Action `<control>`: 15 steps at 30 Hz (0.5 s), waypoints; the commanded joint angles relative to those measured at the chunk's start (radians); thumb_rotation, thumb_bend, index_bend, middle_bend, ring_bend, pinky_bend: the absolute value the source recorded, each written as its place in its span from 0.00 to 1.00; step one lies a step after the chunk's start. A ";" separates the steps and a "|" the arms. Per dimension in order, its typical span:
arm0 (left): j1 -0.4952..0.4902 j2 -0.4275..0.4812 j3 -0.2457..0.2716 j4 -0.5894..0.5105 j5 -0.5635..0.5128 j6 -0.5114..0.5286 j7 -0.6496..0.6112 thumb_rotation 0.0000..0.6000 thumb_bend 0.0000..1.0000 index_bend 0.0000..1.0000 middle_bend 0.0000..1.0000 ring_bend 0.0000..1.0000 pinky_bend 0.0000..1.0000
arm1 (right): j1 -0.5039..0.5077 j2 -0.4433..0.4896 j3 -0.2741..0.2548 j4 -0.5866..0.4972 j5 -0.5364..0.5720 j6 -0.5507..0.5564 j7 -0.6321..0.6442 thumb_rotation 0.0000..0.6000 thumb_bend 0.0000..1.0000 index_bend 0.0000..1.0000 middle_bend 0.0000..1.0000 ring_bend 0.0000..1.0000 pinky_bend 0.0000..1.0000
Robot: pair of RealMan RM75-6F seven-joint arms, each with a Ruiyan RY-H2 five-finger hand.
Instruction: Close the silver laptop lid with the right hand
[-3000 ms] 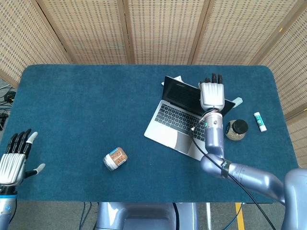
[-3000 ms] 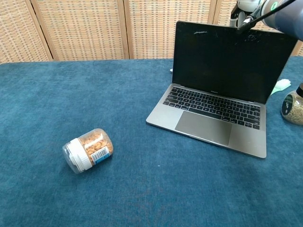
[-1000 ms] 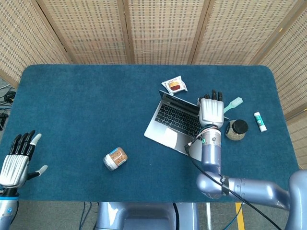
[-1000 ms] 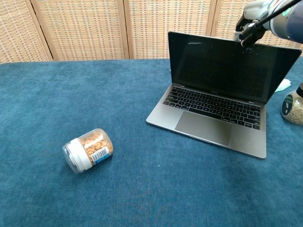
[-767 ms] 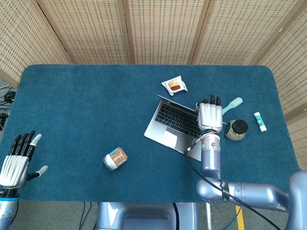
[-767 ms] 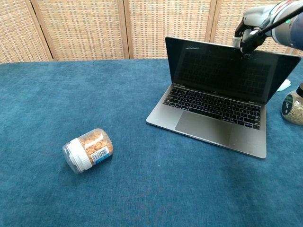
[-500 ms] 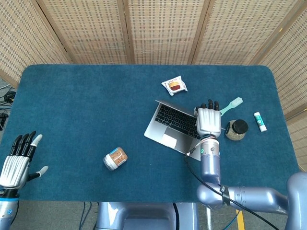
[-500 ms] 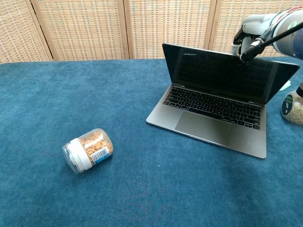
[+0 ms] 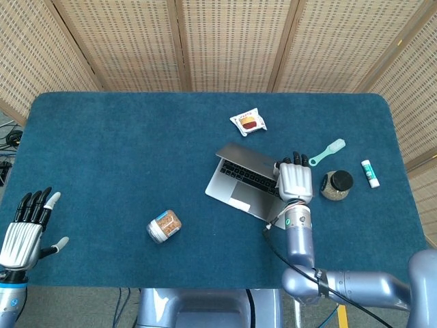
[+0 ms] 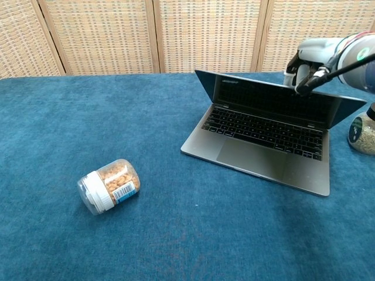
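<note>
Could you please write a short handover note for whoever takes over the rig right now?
Right hand: flat on the far edge of the silver laptop lid, pressing it down.
Left hand: open, idle at the table's near left corner.
Silver laptop: right of centre on the blue table, lid roughly half closed, keyboard showing.
Done: lid partly lowered.
Left: push the lid fully shut, then lift the hand away.
</note>
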State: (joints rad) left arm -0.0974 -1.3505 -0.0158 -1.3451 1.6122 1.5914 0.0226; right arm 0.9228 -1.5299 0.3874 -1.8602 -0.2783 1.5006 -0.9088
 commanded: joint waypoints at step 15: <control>0.002 0.004 -0.002 -0.002 -0.001 0.005 -0.005 1.00 0.01 0.00 0.00 0.00 0.00 | -0.023 -0.025 -0.005 -0.016 -0.013 -0.023 0.030 1.00 1.00 0.41 0.27 0.05 0.06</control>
State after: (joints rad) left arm -0.0951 -1.3468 -0.0182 -1.3469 1.6107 1.5961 0.0176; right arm 0.9032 -1.5544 0.3803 -1.8748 -0.2968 1.4841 -0.8827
